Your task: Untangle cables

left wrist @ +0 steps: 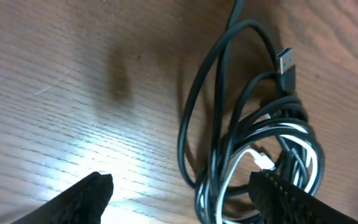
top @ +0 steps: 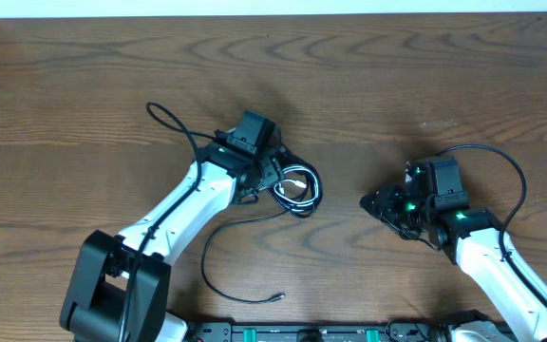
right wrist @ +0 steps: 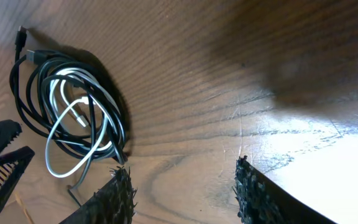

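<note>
Cables lie on the wooden table, left of centre, directly at the tip of the left arm.

Reading the overhead view from the left, that arm's own black cable loops out from its gripper and runs back over the arm. Next comes the left gripper, which I see with its jaws spread. In its wrist view the two fingertips stand well apart, low over the tabletop, and pinch nothing.

The coiled bundle lies partly between them and crowds the finger on the right of that view. I cannot tell whether that finger touches it. The bundle consists of several black turns with one whitish strand wound inside. A USB plug with a blue insert rests on the wood at the far edge of the coil.

Nearer to me, a loose cord curves away from the bundle, passes beside the left arm and ends in a small plug close to the front edge.

Right of the bundle, and apart from it, sits the right gripper, pointing toward the coil. Its fingers are likewise spread, with only wood grain between them. In its wrist view the bundle lies well off to the left.
</note>
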You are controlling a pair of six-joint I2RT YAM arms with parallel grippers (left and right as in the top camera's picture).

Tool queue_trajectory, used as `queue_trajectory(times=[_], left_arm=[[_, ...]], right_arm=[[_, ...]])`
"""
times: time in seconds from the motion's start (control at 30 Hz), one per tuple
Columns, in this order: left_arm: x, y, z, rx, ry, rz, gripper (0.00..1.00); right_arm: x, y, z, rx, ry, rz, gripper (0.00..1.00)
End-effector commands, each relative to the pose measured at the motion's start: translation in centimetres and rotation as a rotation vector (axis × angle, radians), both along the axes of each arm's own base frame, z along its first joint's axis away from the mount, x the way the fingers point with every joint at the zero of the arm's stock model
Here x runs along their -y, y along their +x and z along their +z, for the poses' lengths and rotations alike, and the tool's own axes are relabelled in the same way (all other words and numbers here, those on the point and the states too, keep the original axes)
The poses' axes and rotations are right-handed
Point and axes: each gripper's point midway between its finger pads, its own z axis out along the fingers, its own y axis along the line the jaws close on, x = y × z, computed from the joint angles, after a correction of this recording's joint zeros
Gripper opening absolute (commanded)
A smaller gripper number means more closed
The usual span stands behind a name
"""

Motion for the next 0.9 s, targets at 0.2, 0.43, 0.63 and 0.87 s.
queue_trajectory(times=[0.2,0.43,0.63,0.87], left_arm=[[-0.1,-0.2,-0.6,-0.011,0.006,0.069,0.59],[1.8,-0.4,-1.6,0.062,0.029,-0.137,0.57],[2.1,-0.1,-2.3,0.133,0.067,-0.262,0.59],[1.3,1.3,-1.8,0.199,0.127,-0.232,0.58]], right_arm=[[0.1,0.0,0.1,0.001,-0.013,0.000,0.50],[0.1,0.0,0.1,-0.007,-0.009,-0.008,0.50],[0.1,-0.1,0.1,-0.012,-0.007,-0.007,0.50],[0.1,-0.2,0.0,-0.015,-0.008,-0.007,0.50]])
